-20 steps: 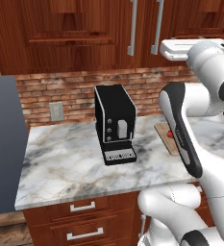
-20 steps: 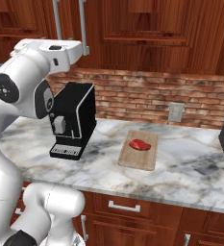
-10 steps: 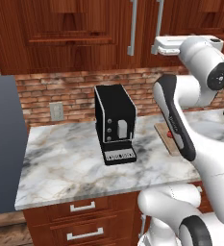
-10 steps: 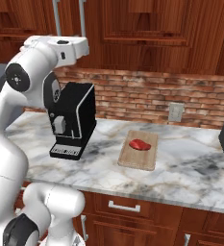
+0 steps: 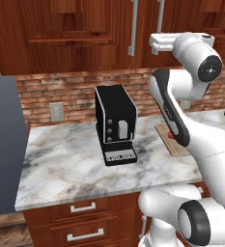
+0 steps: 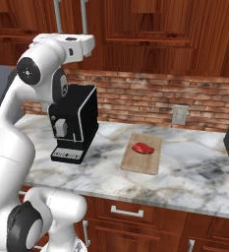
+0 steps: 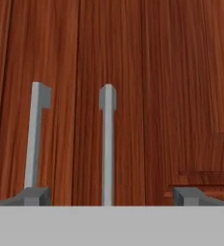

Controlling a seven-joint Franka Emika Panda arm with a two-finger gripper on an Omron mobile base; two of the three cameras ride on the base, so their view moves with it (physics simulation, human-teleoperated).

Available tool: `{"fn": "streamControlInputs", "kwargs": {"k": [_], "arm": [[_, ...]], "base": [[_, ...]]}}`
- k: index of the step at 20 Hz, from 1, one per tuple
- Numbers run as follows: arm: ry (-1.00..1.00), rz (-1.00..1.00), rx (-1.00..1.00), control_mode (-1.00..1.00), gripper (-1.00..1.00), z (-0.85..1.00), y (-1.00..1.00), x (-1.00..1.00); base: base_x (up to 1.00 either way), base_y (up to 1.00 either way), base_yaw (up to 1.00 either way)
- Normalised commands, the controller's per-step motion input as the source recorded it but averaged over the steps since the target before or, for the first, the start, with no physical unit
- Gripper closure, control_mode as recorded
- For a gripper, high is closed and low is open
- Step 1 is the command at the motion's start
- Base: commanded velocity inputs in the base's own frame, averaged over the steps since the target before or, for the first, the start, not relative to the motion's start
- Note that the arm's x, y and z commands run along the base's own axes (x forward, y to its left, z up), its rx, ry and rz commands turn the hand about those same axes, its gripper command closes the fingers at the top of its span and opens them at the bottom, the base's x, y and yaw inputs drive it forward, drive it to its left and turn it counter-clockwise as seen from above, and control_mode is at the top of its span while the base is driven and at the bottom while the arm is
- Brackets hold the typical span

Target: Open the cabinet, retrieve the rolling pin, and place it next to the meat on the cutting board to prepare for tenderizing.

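Hand view, fingers spread wide, holding nothing

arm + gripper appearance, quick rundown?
Glossy white rounded arm segments with dark grey joint bands and round dark caps with a small white dot. White boxy hand. The gripper has two small dark grey finger tips. No cables visible.

cabinet across top of left base view, above counter | coffee machine at centre on counter | cutting board right of machine | meat on board | drawers below counter
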Motion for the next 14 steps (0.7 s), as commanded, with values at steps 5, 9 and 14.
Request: {"fn": "streamControlInputs", "kwargs": {"k": [5, 9, 14], "arm": [[0.03, 0.0, 0.0, -1.0, -1.0, 0.0, 0.0, 0.44], [0.03, 0.0, 0.0, -1.0, -1.0, 0.0, 0.0, 0.44], [0.04, 0.0, 0.0, -1.0, -1.0, 0.0, 0.0, 0.47]], "base": [[0.0, 0.0, 0.0], [0.0, 0.0, 0.0], [0.0, 0.0, 0.0]]}}
